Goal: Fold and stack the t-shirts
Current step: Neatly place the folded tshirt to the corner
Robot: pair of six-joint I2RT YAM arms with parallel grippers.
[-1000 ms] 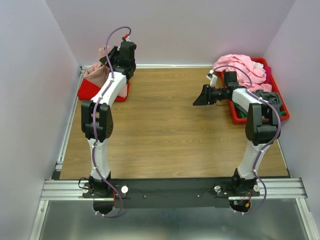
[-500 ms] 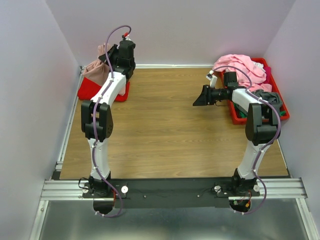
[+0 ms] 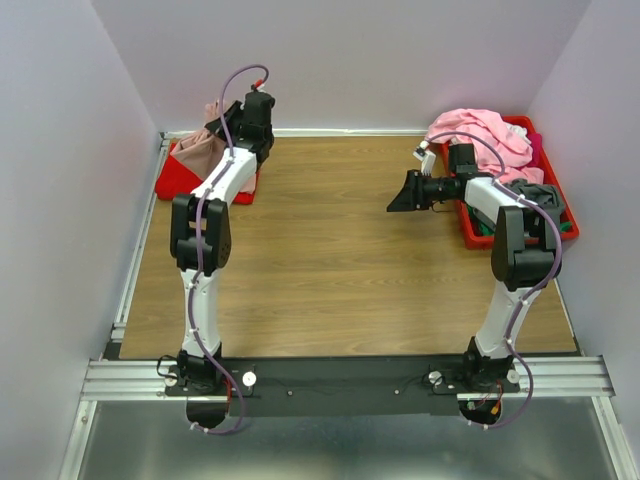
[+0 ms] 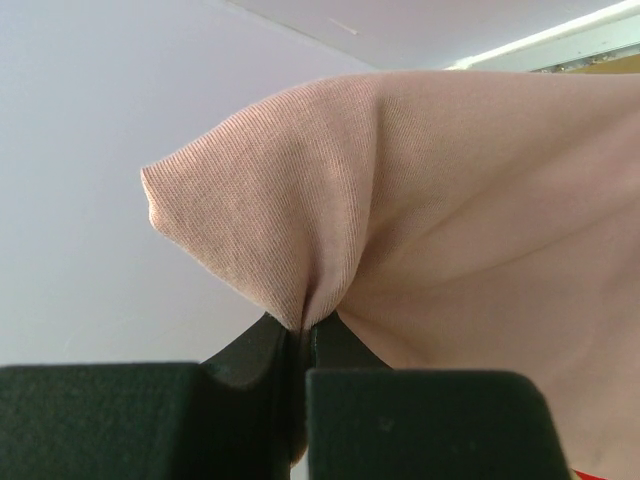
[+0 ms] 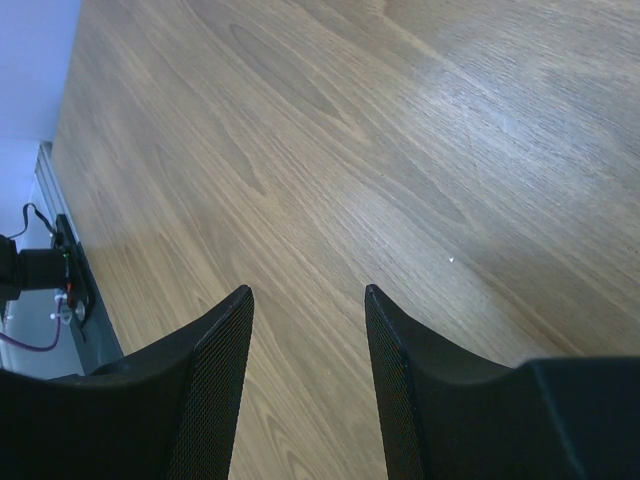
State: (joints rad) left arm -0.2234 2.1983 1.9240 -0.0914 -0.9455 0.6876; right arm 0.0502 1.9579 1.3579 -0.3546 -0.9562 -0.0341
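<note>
Lower now, the left gripper [image 4: 303,335] clenches a fold of the dusty-pink t-shirt [image 4: 460,210], which hangs from its jaws over the red t-shirt [image 3: 171,183]. Stacking looks near; the right gripper [image 5: 307,292] waits open, empty.

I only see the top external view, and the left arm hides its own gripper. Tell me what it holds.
Observer: The left wrist view shows the left gripper shut on a pinched fold of the dusty-pink t-shirt.
Operator: Now report the other arm.
Observer: Its wrist view shows the right gripper open, holding nothing; only bare wooden table shows in the gap.
</note>
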